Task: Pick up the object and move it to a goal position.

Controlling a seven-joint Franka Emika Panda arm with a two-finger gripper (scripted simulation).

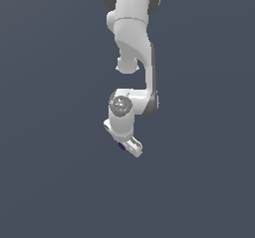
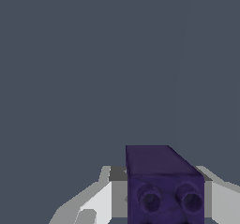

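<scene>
The object is a dark purple block (image 2: pixel 159 162). It sits between the white fingers (image 2: pixel 96 204) of my gripper (image 2: pixel 161 209) and fills the gap between them. Its near face shows round studs. In the exterior view the white arm hangs down from the top, and my gripper (image 1: pixel 128 145) is at its lower end. There the object is only a tiny purple spot (image 1: pixel 121 146) at the gripper's edge, mostly hidden by the hand. The gripper looks shut on the object. I cannot tell its height above the surface.
A plain, featureless dark grey-blue surface (image 1: pixel 50 182) fills both views. The arm's links (image 1: pixel 132 43) cover the upper middle of the exterior view. No goal marker shows.
</scene>
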